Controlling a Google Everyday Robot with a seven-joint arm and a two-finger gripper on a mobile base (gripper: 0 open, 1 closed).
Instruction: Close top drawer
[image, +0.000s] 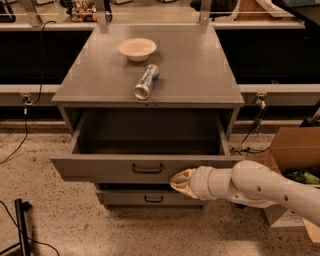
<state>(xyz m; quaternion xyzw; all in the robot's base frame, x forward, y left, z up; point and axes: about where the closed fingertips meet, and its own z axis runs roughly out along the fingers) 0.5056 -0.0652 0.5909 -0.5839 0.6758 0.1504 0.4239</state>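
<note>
Camera view. The top drawer (100, 169) stands open at the centre of the frame. Its empty interior is exposed and its tall front panel projects well forward of the cabinet. The pincer (176, 181) enters from the lower right on a white arm (260, 187). Its cream tip lies against the lower part of the front panel, right of the small bar handle (147, 168). The pincer is closed.

On the counter (200, 75) above, a can (146, 81) lies on its side near the front edge, with a bowl (137, 49) behind it. A shorter drawer (150, 198) sits shut below, and a cardboard box (295, 150) stands at the right edge.

Probable hazards:
- The contact is off-centre, so the push may skew the drawer and bind it on its slides.
- The contact is low on the panel, so the tip may slip under the panel's bottom edge.
- A hard stop may jolt the can into rolling off the counter.
</note>
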